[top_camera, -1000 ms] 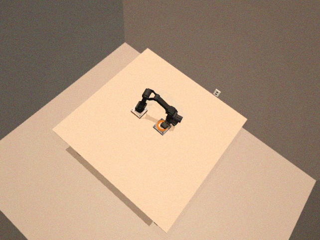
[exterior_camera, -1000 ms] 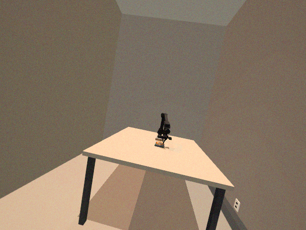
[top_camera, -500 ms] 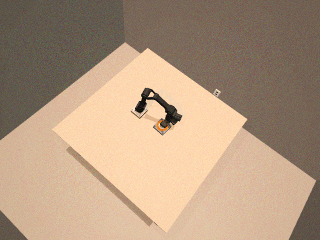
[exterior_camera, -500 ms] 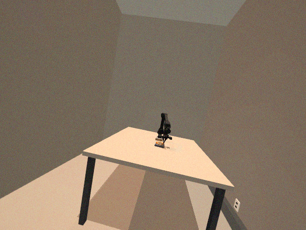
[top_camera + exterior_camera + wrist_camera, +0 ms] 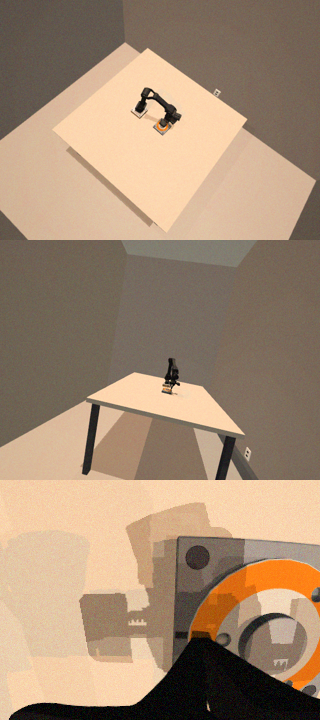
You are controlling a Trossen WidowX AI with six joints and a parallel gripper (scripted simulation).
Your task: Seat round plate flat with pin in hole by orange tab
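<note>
The round plate (image 5: 158,126) (image 5: 280,573) has an orange ring around a pale middle and sits around the post (image 5: 287,637). The square grey base (image 5: 162,133) (image 5: 166,392) (image 5: 184,587) lies under it. A dark band shows along the plate's upper left rim in the wrist view; how far the plate is tilted I cannot tell. Small round spots show on the plate, one just right of the fingertips. I cannot tell tab, hole and pin apart. My gripper (image 5: 163,124) (image 5: 171,388) (image 5: 199,645) is shut and empty, its tips at the ring's left side; contact is unclear.
The arm's white mounting plate (image 5: 139,114) is bolted to the table (image 5: 123,144) (image 5: 144,401) beside the grey base. The arm arches from it over to the base. Dark bolt heads, such as one at the near corner (image 5: 197,557), sit in the base's corners. Arm shadows cross the base.
</note>
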